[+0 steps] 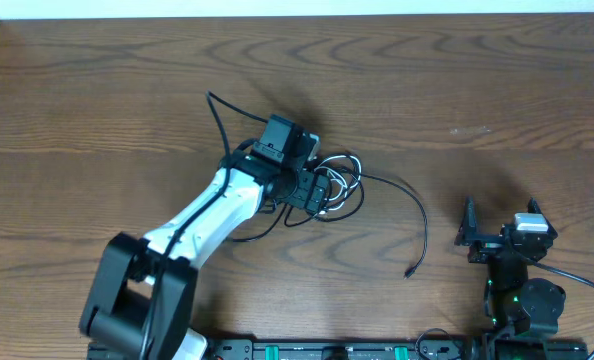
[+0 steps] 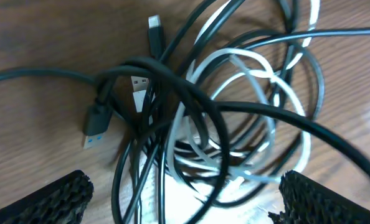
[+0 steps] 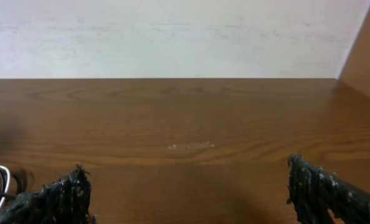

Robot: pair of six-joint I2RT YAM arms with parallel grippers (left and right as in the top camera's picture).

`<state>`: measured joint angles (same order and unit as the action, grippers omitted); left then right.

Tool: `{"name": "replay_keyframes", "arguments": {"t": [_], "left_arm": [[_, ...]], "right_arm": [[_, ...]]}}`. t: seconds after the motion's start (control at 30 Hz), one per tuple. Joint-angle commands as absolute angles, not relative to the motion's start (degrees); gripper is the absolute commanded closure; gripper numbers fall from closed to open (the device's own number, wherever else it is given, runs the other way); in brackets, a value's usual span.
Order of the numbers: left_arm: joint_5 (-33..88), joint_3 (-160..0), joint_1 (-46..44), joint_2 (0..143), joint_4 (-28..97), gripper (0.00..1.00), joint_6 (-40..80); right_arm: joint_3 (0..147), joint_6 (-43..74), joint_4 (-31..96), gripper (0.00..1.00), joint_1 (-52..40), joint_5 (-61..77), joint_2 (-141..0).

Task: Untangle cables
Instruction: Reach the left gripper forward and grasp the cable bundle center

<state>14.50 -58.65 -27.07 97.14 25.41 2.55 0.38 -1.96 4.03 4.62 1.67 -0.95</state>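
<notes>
Overhead, we find the cables point(image 1: 349, 180) knotted on the table point(image 1: 497, 90), with the left gripper point(image 1: 315, 192) directly above them, jaws apart and empty. The right gripper point(image 1: 502, 222) stands well apart, likewise spread. We advise closing on one black strand point(image 2: 309, 127) only, clear of the white cord point(image 2: 307, 146), and drawing it outward slowly.

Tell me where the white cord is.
Mid-table in the overhead view, the white cord loops inside the tangle of black cords, under the open left gripper.

Cables point(image 1: 342, 185) on table point(image 1: 497, 90), at the centre.
</notes>
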Motion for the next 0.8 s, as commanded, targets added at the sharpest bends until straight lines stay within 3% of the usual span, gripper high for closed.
{"name": "replay_keyframes", "arguments": {"t": [0.0,0.37,0.4,0.43,0.47,0.63,0.77], "left_arm": [[14.3,-60.1,-27.1,99.4,24.8,0.03,1.6],[14.3,-60.1,-27.1,99.7,23.4,0.05,1.5],[14.3,-60.1,-27.1,99.7,23.4,0.23,1.5],[14.1,-60.1,-27.1,99.7,23.4,0.30,1.5],[13.8,-60.1,-27.1,99.7,23.4,0.49,1.5],[12.7,-60.1,-27.1,99.7,23.4,0.92,1.5],[11.1,-60.1,-27.1,99.7,23.4,0.92,1.5]], "right_arm": [[0.3,-2.4,4.3,0.01,4.3,1.5,-0.5],[0.3,-2.4,4.3,0.01,4.3,1.5,-0.5],[0.3,-2.4,4.3,0.01,4.3,1.5,-0.5],[0.3,-2.4,4.3,0.01,4.3,1.5,-0.5],[0.3,-2.4,4.3,0.01,4.3,1.5,-0.5],[0.3,-2.4,4.3,0.01,4.3,1.5,-0.5],[0.3,-2.4,4.3,0.01,4.3,1.5,-0.5]]}}
